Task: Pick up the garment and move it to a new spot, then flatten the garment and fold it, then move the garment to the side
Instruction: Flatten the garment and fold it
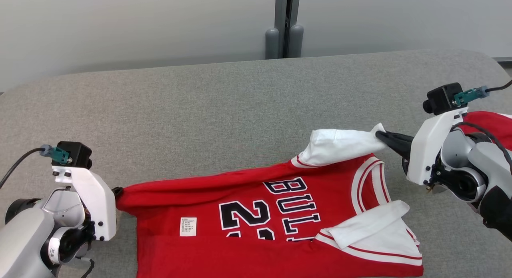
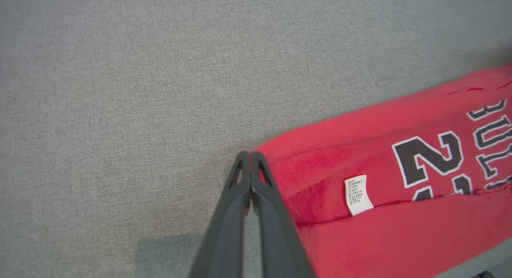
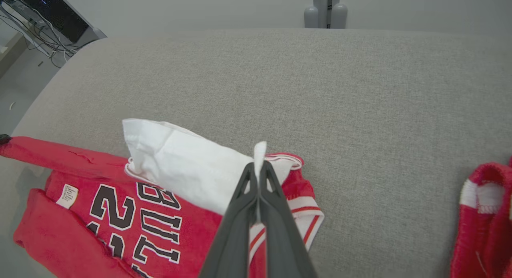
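Grey woven fabric covers the table (image 1: pixel 240 102), the largest item noted. At 6 o'clock on it in the head view lies the red jersey (image 1: pixel 200 246), print side up. Its near part runs off the bottom of that view and its far edge is drawn into a straight line between the two arms. The right gripper (image 1: pixel 380 136), at 3 o'clock, is clamped on the tip of the far white sleeve (image 1: pixel 340 145), which is lifted off the body of the shirt. The left gripper (image 1: pixel 117 191), at 8 o'clock, has its jaws pressed together at the hem corner. The taut edge suggests that corner is pinched, though the left wrist view shows red cloth only just at the tips. The step in hand is judged to be folding. Recommended practice is to draw both arms apart evenly along the 9-to-3 line, keep the edge low, and lay it down toward 6 o'clock over the body without ridges. Over-pulling the sleeve should be avoided, as it could slip or skew the shoulder. The near sleeve (image 1: pixel 372 226), turned over the chest, would need smoothing afterward. Count: one table; two red garments, the jersey and a second red garment (image 1: pixel 490 124) at 3 o'clock behind the right arm; two grippers; two white sleeves; one care label (image 1: pixel 188 226).
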Motion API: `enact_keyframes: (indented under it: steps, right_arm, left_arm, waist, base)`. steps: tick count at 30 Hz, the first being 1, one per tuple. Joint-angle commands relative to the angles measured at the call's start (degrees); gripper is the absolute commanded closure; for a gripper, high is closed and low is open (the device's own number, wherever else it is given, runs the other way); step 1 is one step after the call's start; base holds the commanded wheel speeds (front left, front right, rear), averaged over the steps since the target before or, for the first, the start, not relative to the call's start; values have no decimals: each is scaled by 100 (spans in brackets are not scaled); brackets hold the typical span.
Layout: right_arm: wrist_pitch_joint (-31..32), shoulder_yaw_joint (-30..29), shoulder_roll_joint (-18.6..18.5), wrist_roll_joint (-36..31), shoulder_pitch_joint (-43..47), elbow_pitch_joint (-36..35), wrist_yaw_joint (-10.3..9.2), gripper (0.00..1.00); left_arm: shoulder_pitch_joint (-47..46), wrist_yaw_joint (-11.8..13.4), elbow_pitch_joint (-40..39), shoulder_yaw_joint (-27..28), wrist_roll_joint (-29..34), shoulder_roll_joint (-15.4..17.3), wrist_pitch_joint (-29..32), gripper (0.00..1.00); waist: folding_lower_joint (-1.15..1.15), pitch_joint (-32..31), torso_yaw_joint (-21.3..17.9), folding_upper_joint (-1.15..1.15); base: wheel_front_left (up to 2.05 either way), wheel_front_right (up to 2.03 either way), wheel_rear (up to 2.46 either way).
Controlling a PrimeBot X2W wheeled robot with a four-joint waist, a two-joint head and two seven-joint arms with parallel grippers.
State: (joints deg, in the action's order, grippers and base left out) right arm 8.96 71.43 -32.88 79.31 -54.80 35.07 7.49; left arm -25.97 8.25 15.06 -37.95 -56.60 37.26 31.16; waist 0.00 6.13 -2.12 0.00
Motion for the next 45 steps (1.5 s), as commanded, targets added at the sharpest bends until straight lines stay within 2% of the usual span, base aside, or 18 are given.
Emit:
enact_keyframes:
  steps: [1, 17, 32, 33, 35, 36, 40, 45]
  right_arm:
    - [118, 32, -77, 58, 88, -95, 2, 100]
    - [1143, 134, -523, 276, 449, -759, 2, 100]
    - [1471, 152, -677, 376, 894, -1093, 2, 100]
    - [1472, 151, -678, 368, 912, -1096, 2, 83]
    - [1496, 150, -668, 380, 964, -1084, 2, 26]
    - [1515, 152, -665, 393, 986, -1079, 2, 0]
    - [1533, 100, -671, 460, 1043, -1070, 2, 0]
    - [1269, -69, -725, 501, 1115, -1156, 2, 0]
  left_arm:
    - [93, -44, 38, -33, -53, 45, 88, 100]
    - [124, -213, 183, -287, -289, 129, 864, 100]
    - [260, -275, 262, -367, -394, 92, 912, 100]
    - [282, -288, 269, -377, -402, 85, 920, 100]
    - [333, -339, 264, -419, -450, 77, 989, 6]
    - [348, -364, 253, -431, -474, 84, 1030, 0]
    - [287, -308, 229, -380, -420, 147, 952, 0]
    - [157, -193, 171, -235, -192, 221, 514, 0]
  waist:
    - [0, -27, -26, 0]
    - [0, -150, -104, 0]
    - [0, -218, -139, 0]
    - [0, -222, -138, 0]
    - [0, -228, -134, 0]
    - [0, -231, -130, 0]
    - [0, -235, -108, 0]
    - [0, -250, -72, 0]
  base:
    - [0, 0, 0]
    - [0, 0, 0]
    - [0, 0, 0]
    - [0, 0, 0]
    - [0, 0, 0]
    - [0, 0, 0]
    - [0, 0, 0]
    - [0, 0, 0]
